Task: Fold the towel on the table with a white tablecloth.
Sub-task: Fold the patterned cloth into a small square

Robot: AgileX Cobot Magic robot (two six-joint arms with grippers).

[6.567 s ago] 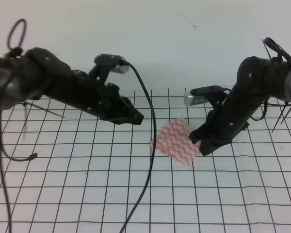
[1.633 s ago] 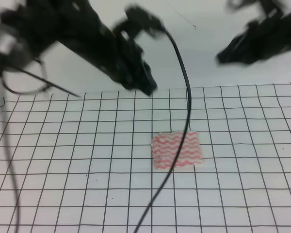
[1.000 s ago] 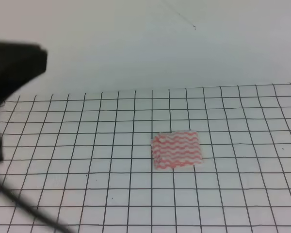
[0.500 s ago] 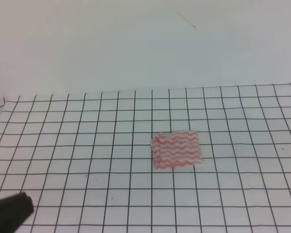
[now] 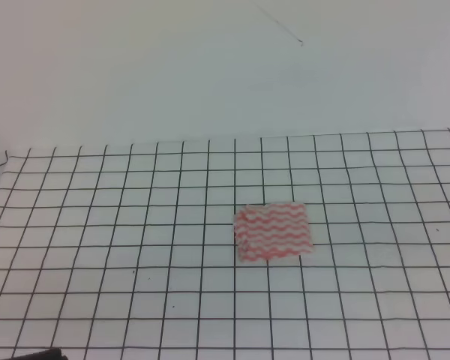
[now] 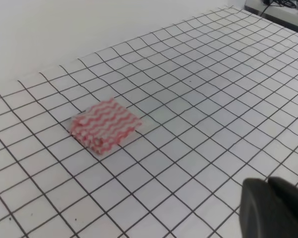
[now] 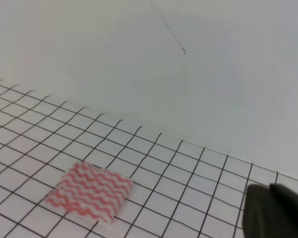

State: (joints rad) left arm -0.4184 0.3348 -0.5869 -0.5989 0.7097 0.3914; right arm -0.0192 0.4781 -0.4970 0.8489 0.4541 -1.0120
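Currently towel [image 5: 273, 231] lies folded mid-counter [image 5: 135, 247], long axis left-right; both end effectors well clear, jaw state indeterminate.

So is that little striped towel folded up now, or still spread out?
Folded. The towel lies as a small compact rectangle on the gridded tablecloth, and the left wrist view shows stacked layers along its near edge. Nothing touches it.

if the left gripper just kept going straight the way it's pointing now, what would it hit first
Probably bare tablecloth. The left gripper shows only as a dark tip in the lower right corner of its wrist view, and the towel lies off to the left of centre. Depth is unclear.
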